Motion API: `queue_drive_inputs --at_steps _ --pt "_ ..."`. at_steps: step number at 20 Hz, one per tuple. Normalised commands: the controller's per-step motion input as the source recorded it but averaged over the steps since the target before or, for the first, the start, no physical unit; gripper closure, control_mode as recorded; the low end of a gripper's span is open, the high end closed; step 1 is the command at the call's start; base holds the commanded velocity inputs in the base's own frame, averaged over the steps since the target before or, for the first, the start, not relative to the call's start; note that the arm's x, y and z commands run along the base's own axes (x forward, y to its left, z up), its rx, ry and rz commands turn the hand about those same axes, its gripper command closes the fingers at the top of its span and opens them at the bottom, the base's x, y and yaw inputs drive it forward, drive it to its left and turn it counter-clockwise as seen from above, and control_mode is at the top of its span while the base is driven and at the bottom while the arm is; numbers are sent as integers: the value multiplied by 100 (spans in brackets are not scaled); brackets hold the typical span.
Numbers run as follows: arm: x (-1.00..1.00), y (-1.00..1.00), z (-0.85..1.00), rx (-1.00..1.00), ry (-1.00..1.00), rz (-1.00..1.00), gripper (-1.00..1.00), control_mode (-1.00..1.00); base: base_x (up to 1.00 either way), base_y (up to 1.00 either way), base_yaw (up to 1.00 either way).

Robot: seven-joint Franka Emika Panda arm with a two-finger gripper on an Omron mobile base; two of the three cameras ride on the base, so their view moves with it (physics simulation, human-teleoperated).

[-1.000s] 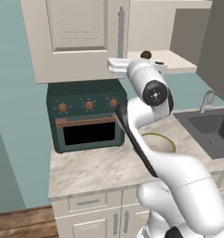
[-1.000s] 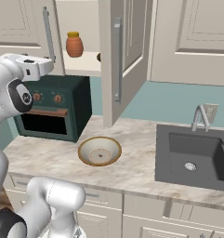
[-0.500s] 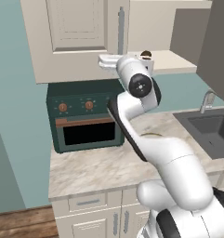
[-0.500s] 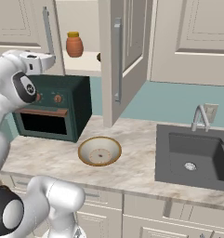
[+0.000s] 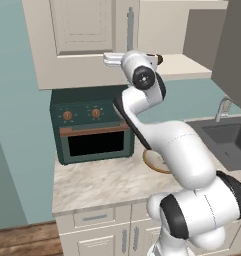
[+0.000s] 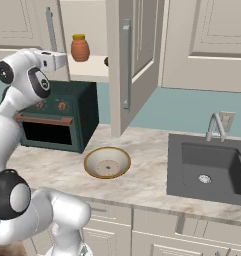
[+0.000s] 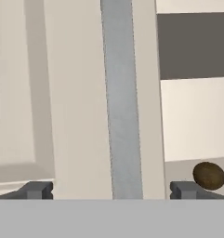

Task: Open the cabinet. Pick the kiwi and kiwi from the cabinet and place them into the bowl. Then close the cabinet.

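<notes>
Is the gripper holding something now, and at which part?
Nothing is held. The gripper is open, its jaws either side of the left door's grey handle without closing on it.

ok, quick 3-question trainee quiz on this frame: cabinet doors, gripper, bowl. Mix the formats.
1. True or false: both doors of the cabinet are shut.
2. The gripper is: A) shut on a kiwi, B) open, with the left door's grey bar handle between its fingertips, C) resting in the sink.
3. Fill in: the bowl on the counter holds ____ fruit.

Key
1. False: the right door stands open, the left is closed.
2. B; a kiwi sits on the cabinet shelf beyond.
3. No; the bowl is empty.
</notes>
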Motion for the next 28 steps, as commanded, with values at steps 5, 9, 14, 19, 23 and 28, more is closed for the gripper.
queue_drive_inputs --at_steps 5,9,14,19,23,28 --pt "99 0 -10 0 10 0 -100 -100 0 0 0" --pt "100 0 -30 0 13 0 -100 -100 0 0 0" --pt "45 5 -12 0 1 0 100 -100 0 0 0" --pt "0 0 0 0 0 0 100 -100 0 0 0" --pt "-10 0 1 0 -3 0 100 -100 0 0 0" --pt "-38 22 29 0 -10 0 100 -100 0 0 0"
